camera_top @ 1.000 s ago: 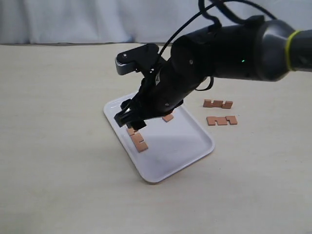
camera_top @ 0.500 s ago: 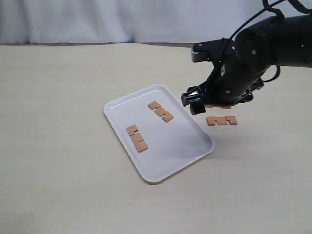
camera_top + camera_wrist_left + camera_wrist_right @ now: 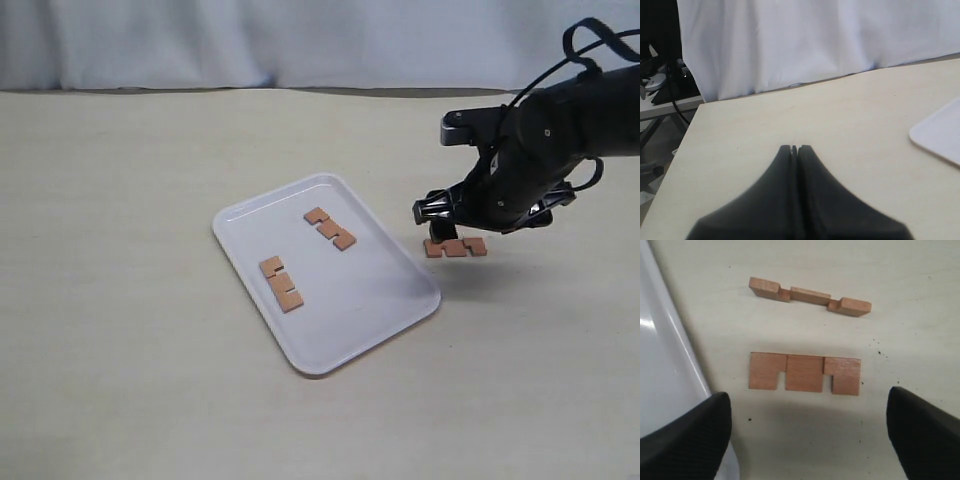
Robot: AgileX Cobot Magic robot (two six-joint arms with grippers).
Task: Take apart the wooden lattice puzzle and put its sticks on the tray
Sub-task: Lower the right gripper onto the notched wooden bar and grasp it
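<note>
The lattice puzzle is apart into single sticks. Two sticks (image 3: 330, 228) (image 3: 281, 283) lie on the white tray (image 3: 385, 300). Just right of the tray a third stick (image 3: 455, 247) (image 3: 805, 373) lies flat on the table, and a fourth stick (image 3: 810, 295) stands on its edge just beyond it, hidden behind the arm in the exterior view. My right gripper (image 3: 448, 234) (image 3: 807, 440) hovers open over the flat stick, its fingers (image 3: 685, 435) wide apart and holding nothing. My left gripper (image 3: 795, 148) is shut and empty, off to the side of the tray (image 3: 940, 132).
The tray's rim (image 3: 670, 365) runs close beside one right finger. Bare beige table surrounds the tray, and a white curtain (image 3: 200, 40) hangs along the far edge.
My right arm has swung from above the tray to the right and now sits over the sticks on the table. The second stick on the tray has come into full view.
</note>
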